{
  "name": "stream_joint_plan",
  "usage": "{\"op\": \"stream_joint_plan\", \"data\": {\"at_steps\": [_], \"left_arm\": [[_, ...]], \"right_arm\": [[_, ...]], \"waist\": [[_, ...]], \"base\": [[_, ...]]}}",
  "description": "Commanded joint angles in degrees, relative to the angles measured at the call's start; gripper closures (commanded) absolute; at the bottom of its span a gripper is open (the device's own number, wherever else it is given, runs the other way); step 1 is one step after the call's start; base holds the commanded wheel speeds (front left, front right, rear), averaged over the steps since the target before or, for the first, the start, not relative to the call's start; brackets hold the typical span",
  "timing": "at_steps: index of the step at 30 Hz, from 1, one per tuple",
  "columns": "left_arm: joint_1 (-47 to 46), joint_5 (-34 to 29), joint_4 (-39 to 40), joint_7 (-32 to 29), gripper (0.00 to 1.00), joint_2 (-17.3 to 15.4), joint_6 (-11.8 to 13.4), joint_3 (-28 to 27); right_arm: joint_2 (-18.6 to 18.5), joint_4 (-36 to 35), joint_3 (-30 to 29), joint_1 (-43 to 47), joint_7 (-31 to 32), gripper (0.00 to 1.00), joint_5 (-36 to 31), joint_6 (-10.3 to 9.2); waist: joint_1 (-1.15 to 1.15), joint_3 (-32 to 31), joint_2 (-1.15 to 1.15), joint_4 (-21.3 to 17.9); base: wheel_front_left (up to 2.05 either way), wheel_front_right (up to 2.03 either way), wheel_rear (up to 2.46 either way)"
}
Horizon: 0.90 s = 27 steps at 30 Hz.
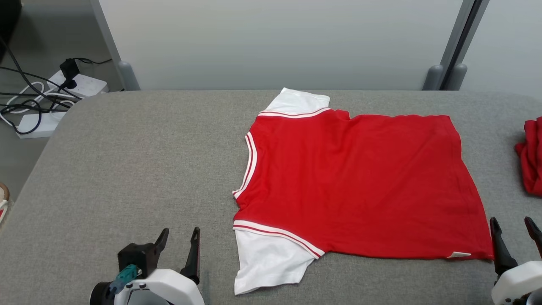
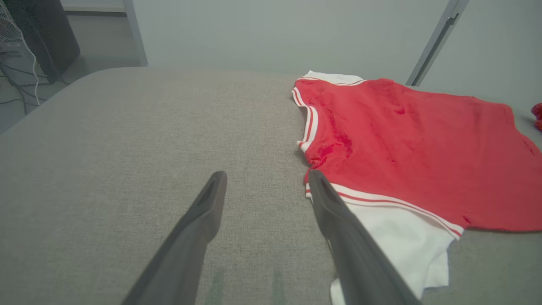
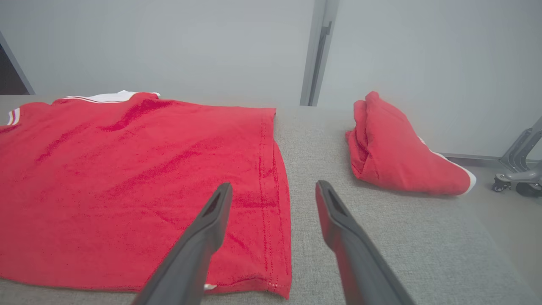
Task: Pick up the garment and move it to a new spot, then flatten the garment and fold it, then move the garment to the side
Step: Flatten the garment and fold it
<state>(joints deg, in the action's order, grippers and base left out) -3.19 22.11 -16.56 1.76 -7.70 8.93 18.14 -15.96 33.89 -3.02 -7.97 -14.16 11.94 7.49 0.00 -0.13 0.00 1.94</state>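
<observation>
The garment (image 1: 360,186) is a red T-shirt with white sleeves and striped trim, lying flat on the grey table (image 1: 127,169), collar to the left and hem to the right. It shows too in the left wrist view (image 2: 415,144) and the right wrist view (image 3: 135,178). My left gripper (image 1: 180,241) stands open at the near edge, just left of the near white sleeve (image 1: 266,262), nothing between its fingers (image 2: 211,203). My right gripper (image 1: 514,231) stands open by the shirt's near hem corner, empty, its fingers (image 3: 216,212) above the hem.
A second red garment (image 3: 398,156), bundled, lies at the table's right edge (image 1: 531,156). Cables and a power strip (image 1: 80,84) lie on the floor at far left. A grey wall panel (image 1: 275,42) stands behind the table. Bare cloth spreads left of the shirt.
</observation>
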Motion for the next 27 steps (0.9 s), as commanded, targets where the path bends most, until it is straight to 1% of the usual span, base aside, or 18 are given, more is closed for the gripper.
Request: {"op": "stream_joint_plan", "data": {"at_steps": [1,5,6,8,9,10,13,14,15,18,22,27], "left_arm": [[-1.0,1.68,3.27,2.11,0.0,-0.17,0.66,-3.14],[-0.83,4.78,5.79,5.6,0.0,1.21,-0.54,-4.83],[-0.83,4.78,5.79,5.6,0.0,1.21,-0.54,-4.83],[-1.06,5.53,6.03,8.51,0.0,1.75,-1.19,-5.41],[-1.08,7.5,5.86,10.47,0.0,2.63,-2.86,-5.75],[-1.13,7.59,5.85,11.3,0.0,2.79,-3.95,-5.48],[-0.8,4.83,5.58,12.75,0.0,2.39,-4.59,-5.31],[0.0,1.4,6.58,13.16,0.0,2.18,-4.28,-5.82],[0.47,-1.64,7.72,13.2,0.0,1.78,-4.34,-5.68],[2.23,-6.14,9.02,13.22,0.0,1.85,-3.75,-5.67],[4.48,-7.44,9.51,13.22,0.0,2.69,-3.75,-6.14],[6.5,-8.37,9.56,13.23,0.0,3.5,-4.19,-6.46]], "right_arm": [[-0.75,-3.91,1.33,0.05,-0.83,0.0,-0.66,0.0],[0.98,-10.69,2.62,1.12,-0.83,0.0,-0.43,0.0],[0.98,-10.69,2.62,1.12,-0.83,0.0,-0.43,0.0],[2.13,-13.56,3.65,1.83,-0.83,0.0,0.16,0.0],[2.82,-16.05,4.7,2.67,-0.84,0.0,0.26,0.0],[3.13,-17.31,5.14,3.06,-0.84,0.0,0.24,0.0],[4.58,-20.51,5.97,4.29,-0.84,0.0,1.34,0.0],[6.15,-22.57,6.58,5.62,-0.84,0.0,4.29,0.0],[5.4,-23.92,7.53,6.58,-0.84,0.0,4.33,0.0],[4.94,-25.51,7.2,8.49,-0.84,0.0,4.1,0.0],[5.19,-27.02,6.2,10.37,-0.84,0.0,3.84,0.0],[4.44,-27.04,5.02,12.61,-0.84,0.0,4.0,0.0]], "waist": [[0.0,-0.96,0.0,-0.02],[0.0,-2.21,0.0,0.2],[0.0,-2.21,0.0,0.2],[0.0,-2.82,0.0,0.09],[0.0,-3.35,0.0,-0.02],[0.0,-3.65,0.0,-0.13],[0.0,-4.45,0.0,-0.72],[0.0,-4.9,0.0,-1.19],[0.0,-5.13,0.0,-1.25],[0.0,-5.6,0.0,-1.36],[0.0,-5.88,0.0,-1.48],[0.0,-5.76,0.0,-1.44]], "base": [[0.0,0.0,0.0],[0.0,0.0,0.0],[0.0,0.0,0.0],[0.0,0.0,0.0],[0.0,0.0,0.0],[0.0,0.0,0.0],[0.0,0.0,0.0],[0.0,0.0,0.0],[0.0,0.0,0.0],[0.0,0.0,0.0],[0.0,0.0,0.0],[0.0,0.0,0.0]]}}
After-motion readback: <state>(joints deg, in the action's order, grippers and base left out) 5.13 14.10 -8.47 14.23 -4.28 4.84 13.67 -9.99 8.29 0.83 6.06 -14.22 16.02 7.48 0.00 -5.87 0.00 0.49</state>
